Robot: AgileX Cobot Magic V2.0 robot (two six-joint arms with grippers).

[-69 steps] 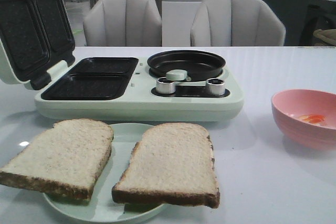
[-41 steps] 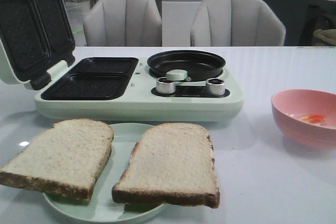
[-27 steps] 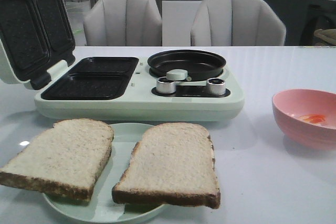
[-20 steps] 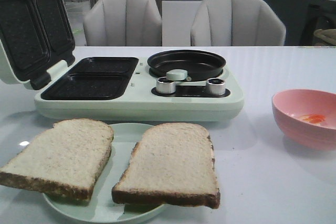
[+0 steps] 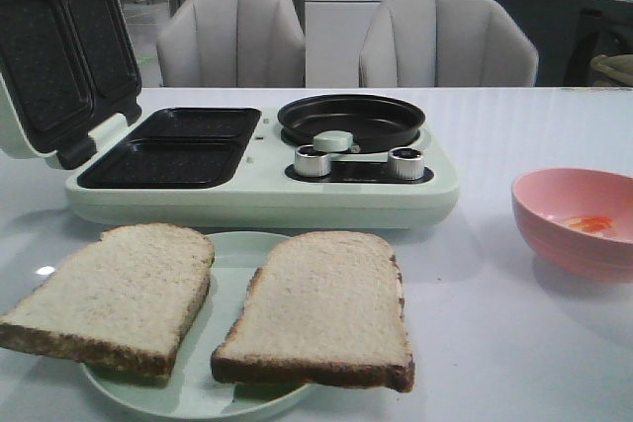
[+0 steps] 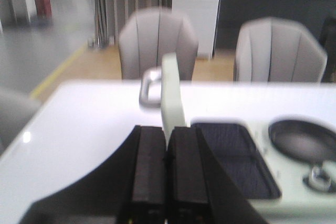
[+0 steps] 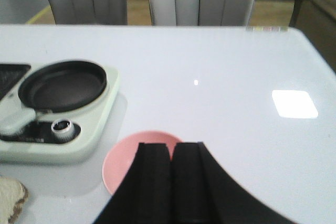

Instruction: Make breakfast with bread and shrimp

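Nothing looks cooked yet. One breakfast maker (image 5: 262,190) stands open, its grill plates and pan bare. Two bread slices (image 5: 321,308) lie on one plate (image 5: 232,249) near it. One pink bowl (image 5: 579,219) holds the shrimp (image 5: 591,224), count unclear. The left gripper (image 6: 157,169) and right gripper (image 7: 172,179) are both clenched and hold nothing.

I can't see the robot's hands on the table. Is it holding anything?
No, nothing. The left gripper and right gripper both have jaws shut together with nothing between them, above the white table.
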